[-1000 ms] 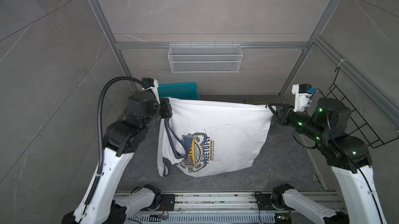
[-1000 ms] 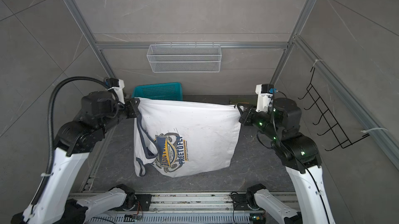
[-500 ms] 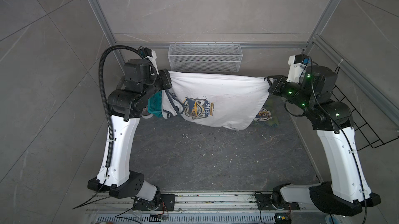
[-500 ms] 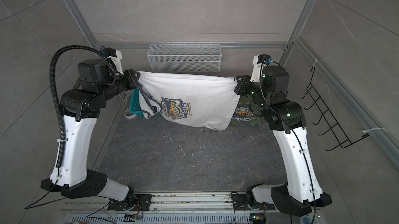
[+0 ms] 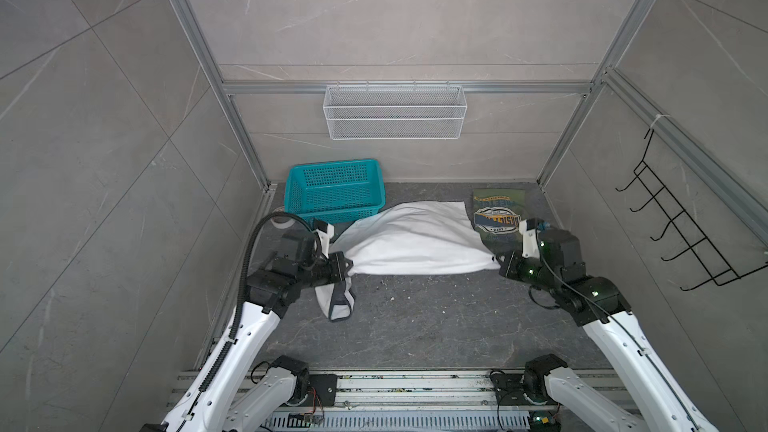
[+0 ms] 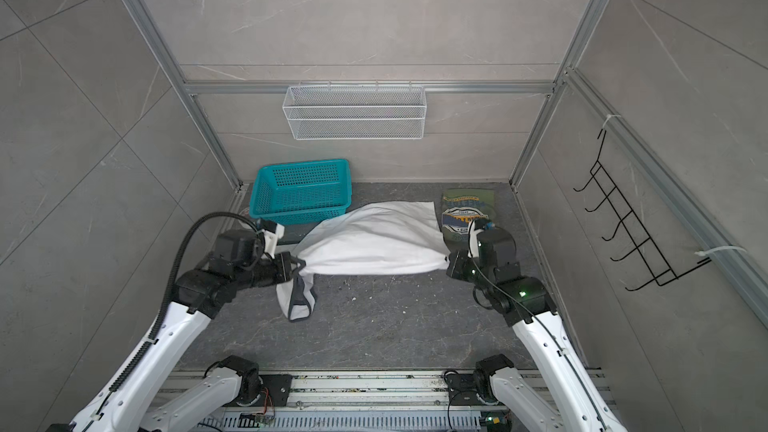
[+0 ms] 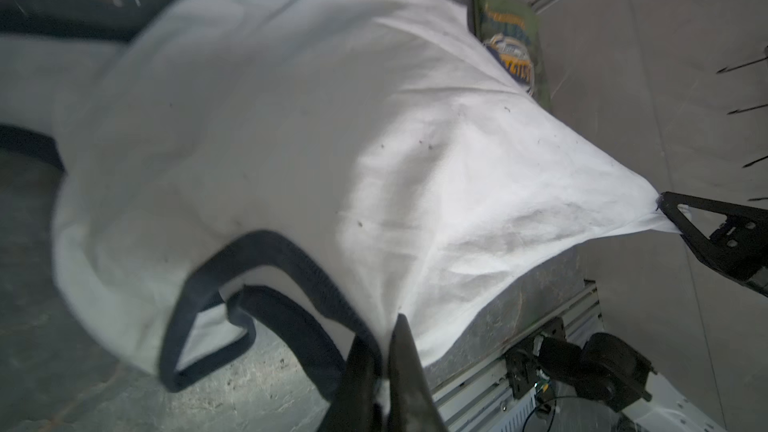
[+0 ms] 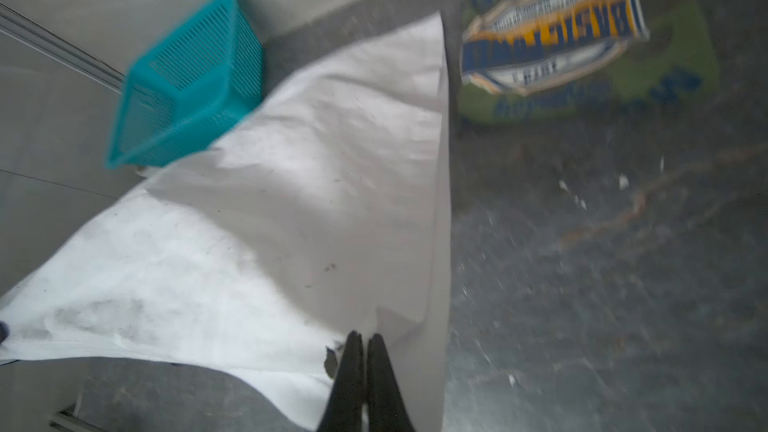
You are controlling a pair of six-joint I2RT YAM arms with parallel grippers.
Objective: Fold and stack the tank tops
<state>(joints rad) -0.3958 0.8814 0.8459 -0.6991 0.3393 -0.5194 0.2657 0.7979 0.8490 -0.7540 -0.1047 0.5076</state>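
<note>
The white tank top [image 5: 411, 238] [image 6: 374, 242] is stretched between both grippers, its near edge held well above the dark floor, plain side up, its graphic hidden. My left gripper [image 5: 348, 274] [image 7: 384, 330] is shut on its near left corner by the navy-trimmed straps [image 5: 338, 305], which trail onto the floor. My right gripper [image 5: 496, 261] [image 8: 365, 336] is shut on the near right corner, well above the floor. The olive green tank top [image 5: 498, 213] [image 8: 582, 34] lies folded at the back right, graphic up, just beside the white one's far right edge.
A teal basket [image 5: 334, 193] stands at the back left, touching the white cloth's far edge. A white wire shelf [image 5: 395, 118] hangs on the back wall and a black hook rack [image 5: 685, 222] on the right wall. The arms' base rail [image 5: 395, 388] runs along the front.
Both arms carried the hanging white tank top toward the back wall, then came down and forward. It is now being lowered to the floor, graphic side down.
</note>
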